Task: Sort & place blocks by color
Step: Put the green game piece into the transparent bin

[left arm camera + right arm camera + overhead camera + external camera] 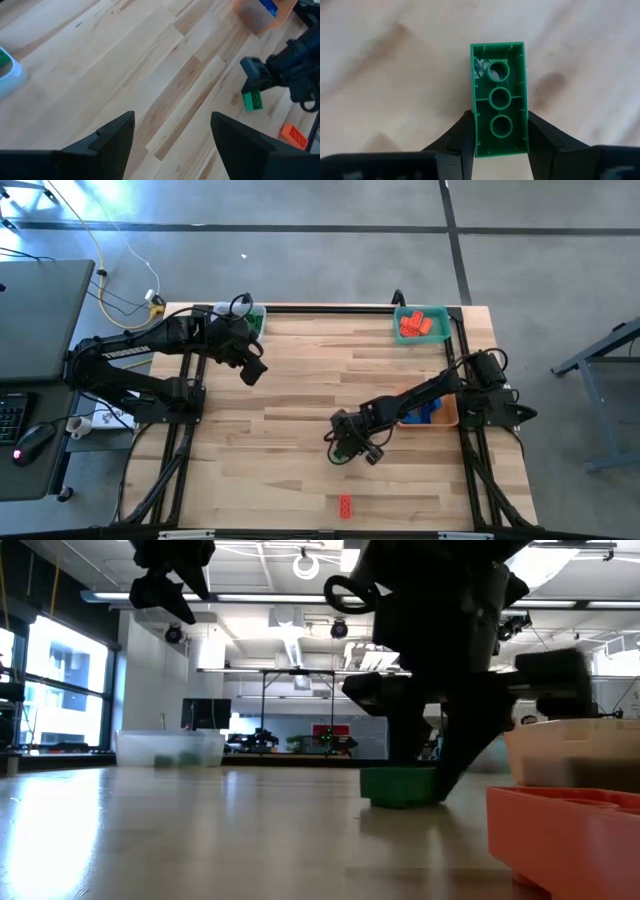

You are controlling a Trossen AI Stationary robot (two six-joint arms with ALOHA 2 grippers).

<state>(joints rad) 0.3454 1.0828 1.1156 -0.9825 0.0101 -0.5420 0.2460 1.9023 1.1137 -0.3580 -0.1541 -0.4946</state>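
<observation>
The right gripper [501, 131] is low over the table [280, 410] toward its middle, well out from the orange tray [447, 417] that holds blue blocks. Its two fingers [462, 137] press against the long sides of a green block [500, 97], so it is closed on that block. The block lies hollow side up, with three round tubes showing. Its long axis runs straight out from the gripper, in line with the fingers, and only the near end sits between them; the far end projects past the tips. In the low view the green block [400, 785] is just off the wood beneath the arm, already moving with the gripper.

The left gripper [172, 127] hangs with fingers spread and nothing in it, above the table close to the clear tray [250, 315] at the far left corner, where green shows inside. That tray lies well apart from the held block, across the table from the orange tray.

One red block [345, 505] lies alone near the front edge, closer to the right arm. The teal tray [421, 325] behind the orange tray holds red blocks.

Judgement: the lift has just begun; the grip is short on the block's length, so it may pivot.
</observation>
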